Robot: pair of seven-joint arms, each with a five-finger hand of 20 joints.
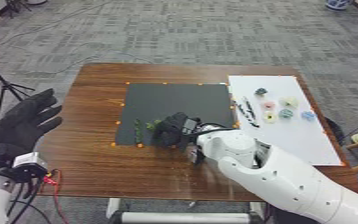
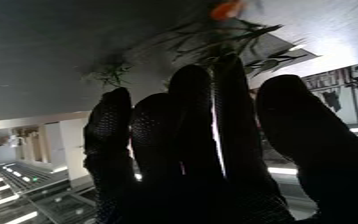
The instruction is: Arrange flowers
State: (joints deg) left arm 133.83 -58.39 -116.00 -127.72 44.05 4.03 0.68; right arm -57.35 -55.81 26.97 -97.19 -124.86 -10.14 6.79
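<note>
I get soft, even light across the table [image 1: 91,170] in the head view. In the right wrist view, ceiling lights [image 2: 22,218] glare white, a pale surface [image 2: 334,50] shines, and my right hand [image 1: 171,131] is nearly silhouetted.

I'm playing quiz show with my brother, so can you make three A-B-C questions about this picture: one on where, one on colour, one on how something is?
1. Where is the blue flower?
A) On the floor
B) On the white sheet
C) On a chair

2. What colour is the mat to the left of that sheet?
A) Dark grey
B) Yellow
C) Red

3. How is the left hand?
A) Curled into a fist
B) Gripping a flower
C) Open

Right letters:
1. B: the flower lies inside the sheet's edges.
2. A: the whole mat is dark grey.
3. C: its fingers stretch out, holding nothing.
</note>
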